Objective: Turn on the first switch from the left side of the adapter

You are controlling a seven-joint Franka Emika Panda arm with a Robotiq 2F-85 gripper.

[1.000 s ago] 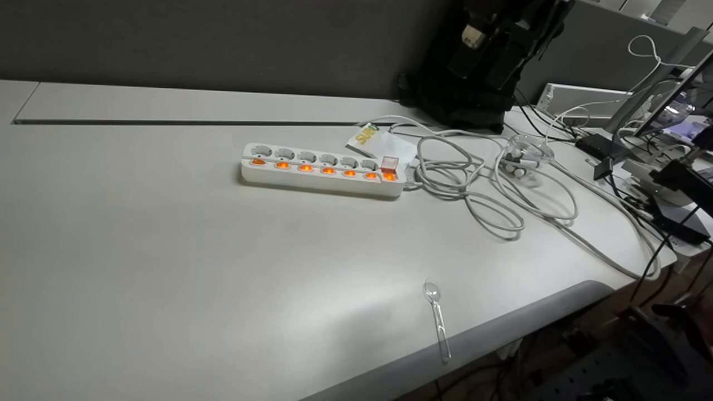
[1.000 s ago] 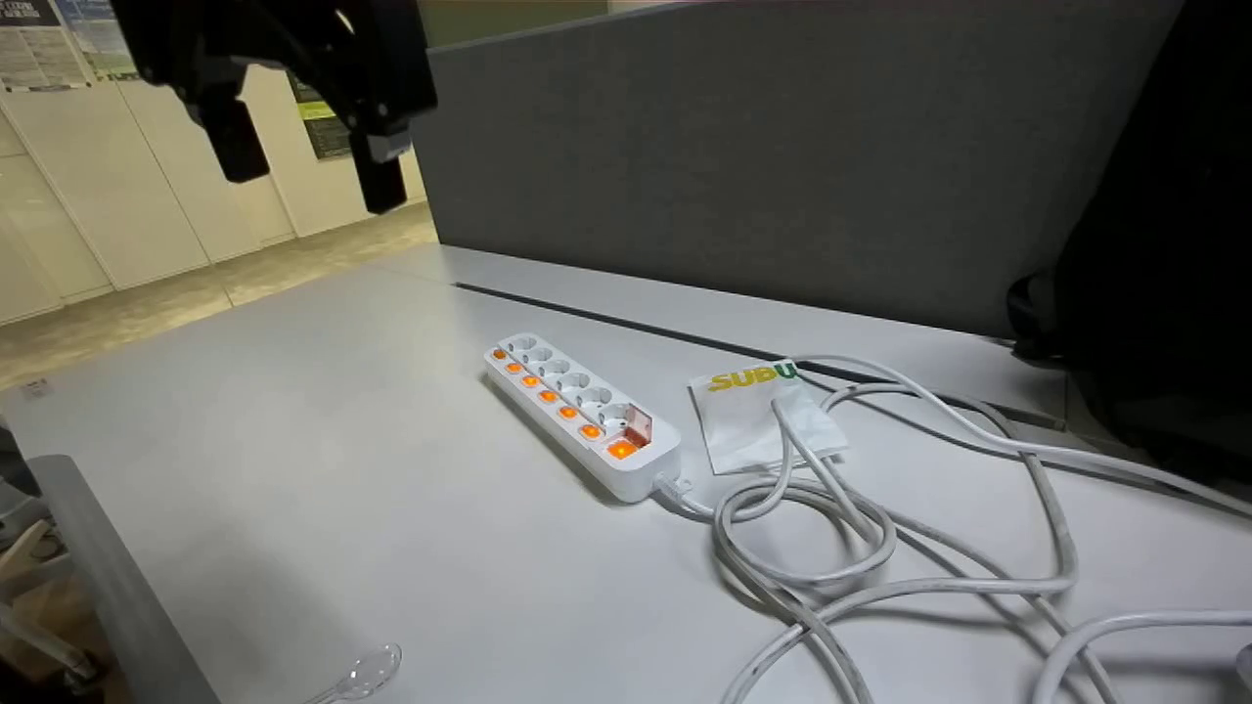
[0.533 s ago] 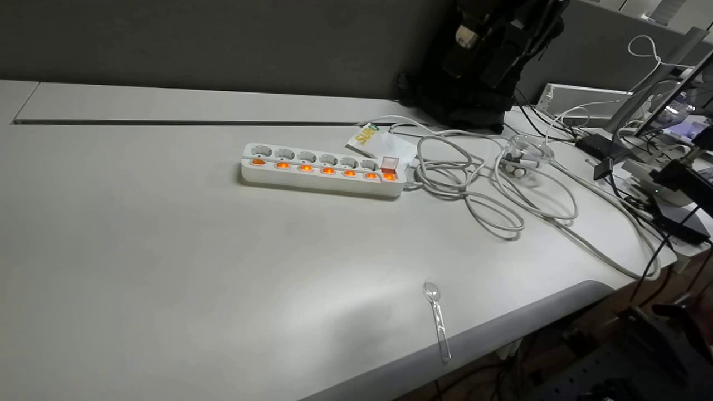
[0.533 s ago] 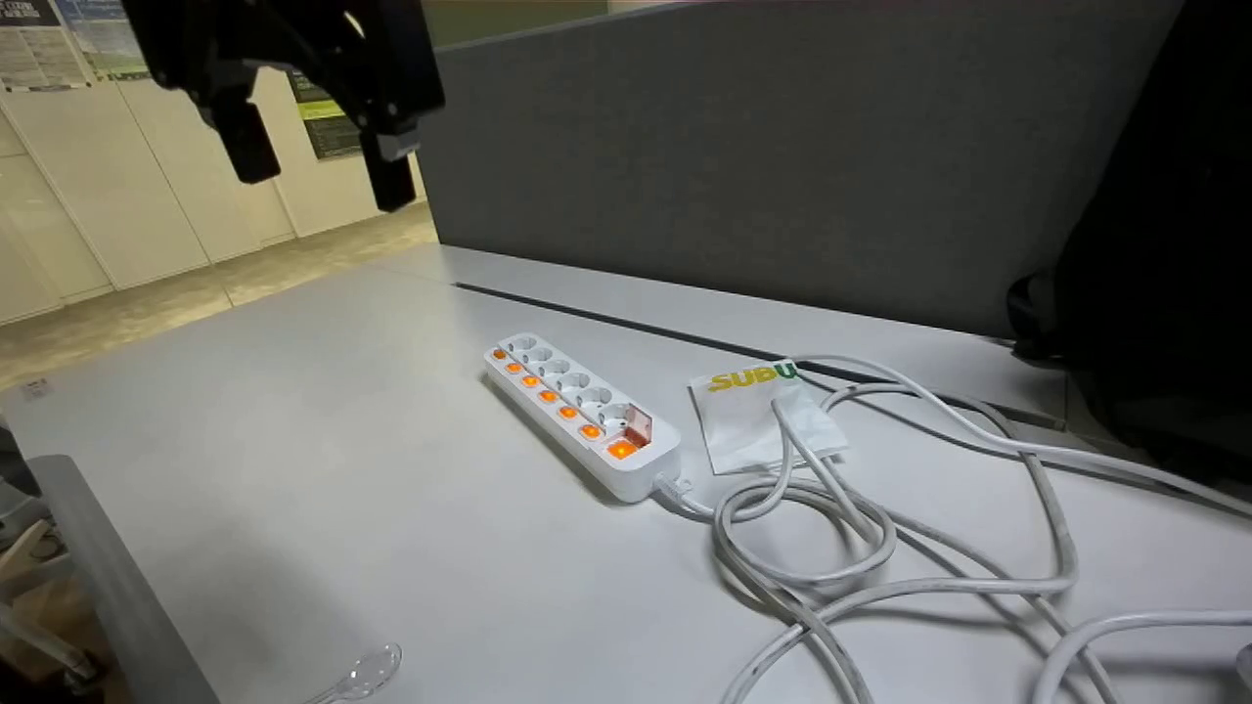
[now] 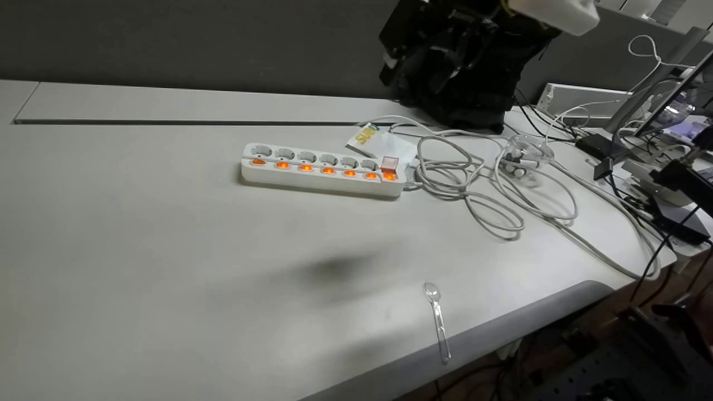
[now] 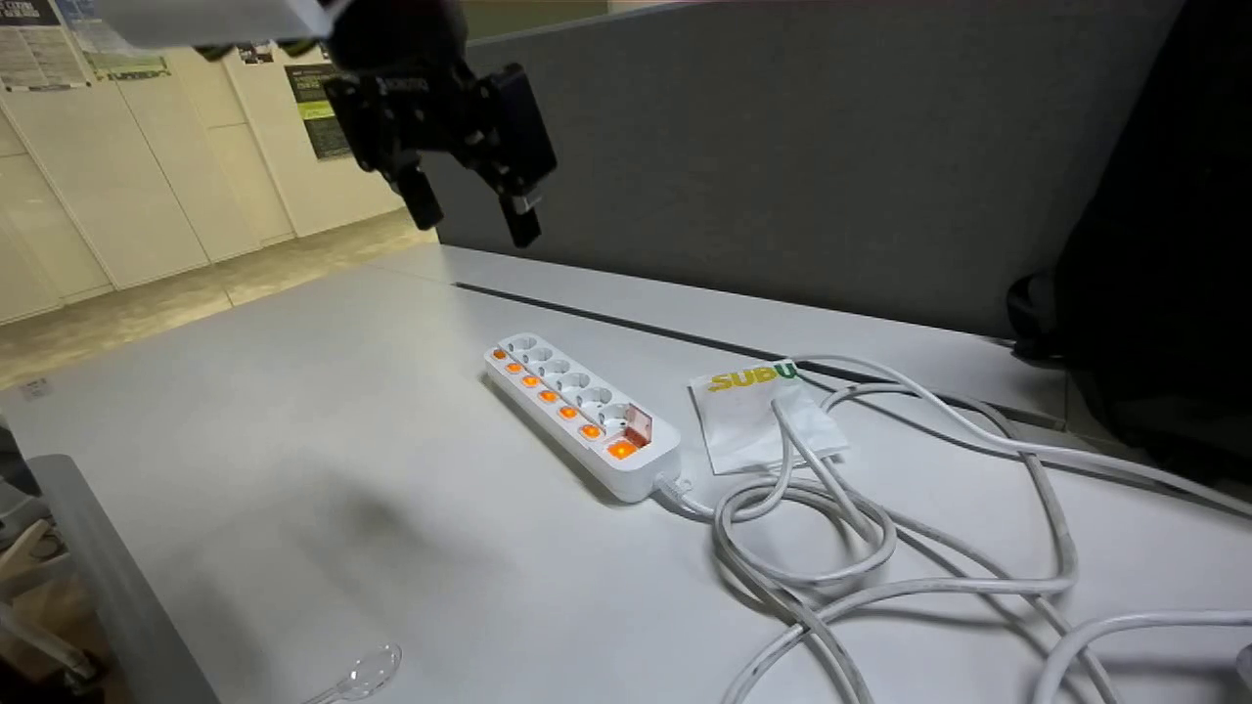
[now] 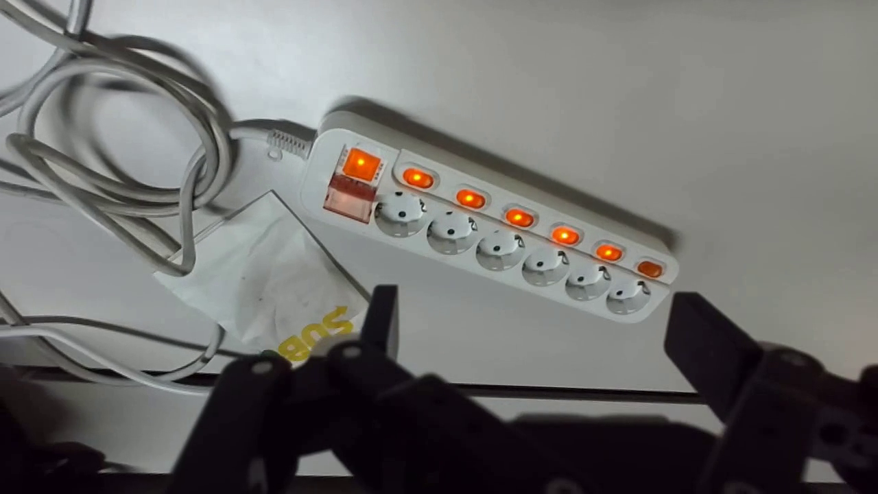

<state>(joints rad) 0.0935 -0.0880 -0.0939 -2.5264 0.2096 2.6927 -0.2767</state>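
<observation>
In an exterior view, the adapter is seen flat on the tabletop; the first switch, leftmost, is unlit, other switches lit. In an exterior view, the pincer is held above the tabletop, released, jaws spread. In wrist view, the first switch is seen at the end opposite the cord, apart from the pincer.

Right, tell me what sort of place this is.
Probably an office or lab workspace: a grey partition stands along the back of a pale desk, and posters show in the background. Which of the two, I can't tell.
</observation>
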